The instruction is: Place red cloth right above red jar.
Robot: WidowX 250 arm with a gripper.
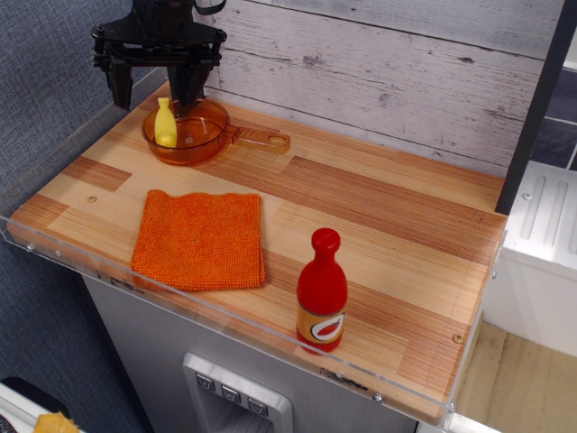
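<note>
View: observation.image, the only one.
Landmark: red jar, upright near the front edge of the wooden surface.
Red cloth: flat, left of the jar, a gap between them.
Pan: orange, far-left of the jar, behind the cloth, handle pointing right.
Yellow bottle: upright in the pan.
Hand: black, above the pan's far-left rim, fingers spread, released, grasping nothing.

Orange-red nubby cloth, red jar with orange-white label, yellow bottle, striped wood table.
</note>
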